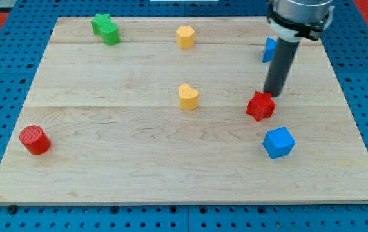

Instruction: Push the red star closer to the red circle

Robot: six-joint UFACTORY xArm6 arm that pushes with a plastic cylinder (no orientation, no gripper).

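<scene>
The red star (260, 106) lies right of the board's middle. The red circle (35, 140) stands far off at the view's left, near the board's left edge. My tip (272, 96) comes down from the view's top right and ends just above and right of the red star, touching or nearly touching its upper right point. The rod hides part of a blue block (269, 49) behind it.
A blue cube (278, 142) lies just below the red star. A yellow heart (187, 96) sits mid-board, between star and circle. A yellow block (185, 37) is at the top middle. Two green blocks (106, 28) touch at the top left. The wooden board (106, 174) rests on a blue pegboard.
</scene>
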